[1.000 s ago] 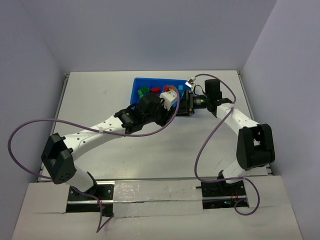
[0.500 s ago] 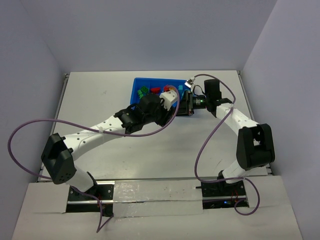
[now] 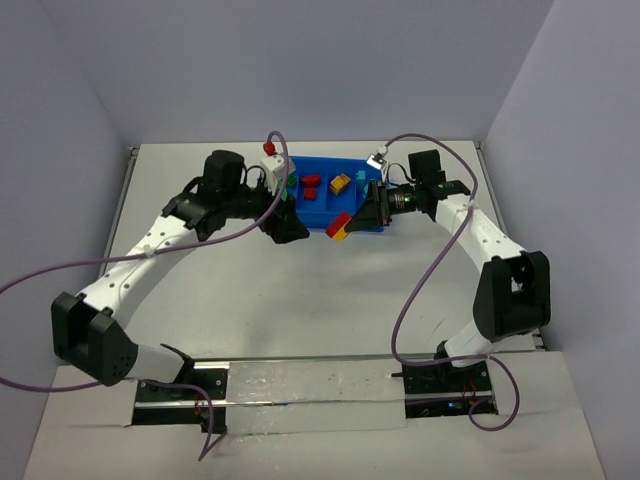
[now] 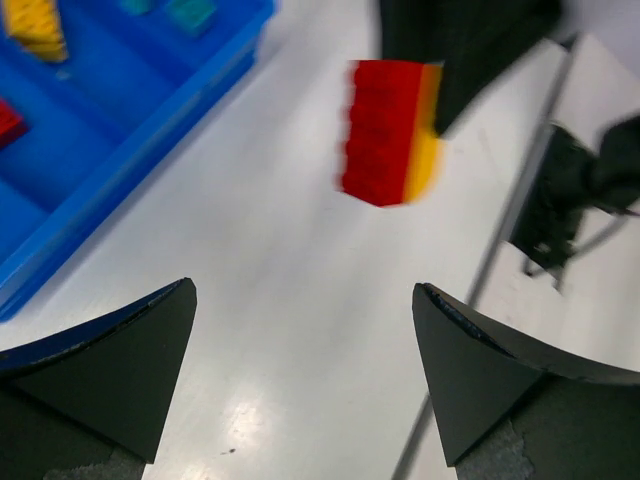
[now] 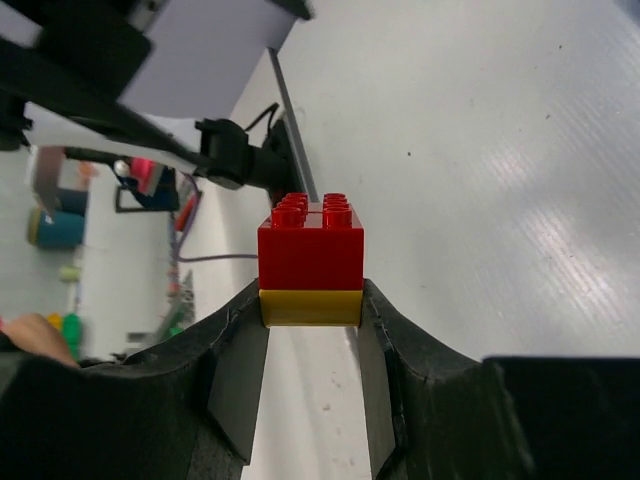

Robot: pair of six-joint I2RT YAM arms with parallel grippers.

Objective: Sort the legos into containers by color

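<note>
A red-on-yellow lego pair is clamped by its yellow half between my right gripper's fingers. In the top view the pair hangs just off the front edge of the blue tray, with the right gripper shut on it. My left gripper stands open and empty to the left of it. In the left wrist view its jaws are wide apart over bare table, the pair ahead of them. The tray's compartments hold green, red and yellow legos.
The tray's corner lies at the upper left of the left wrist view with a yellow lego and a teal lego inside. Purple cables loop over both arms. White walls close the table at the back and sides.
My left gripper opened wide, let go of the red-yellow pair and swung back to the left. My right gripper shut on the pair and holds it alone.
</note>
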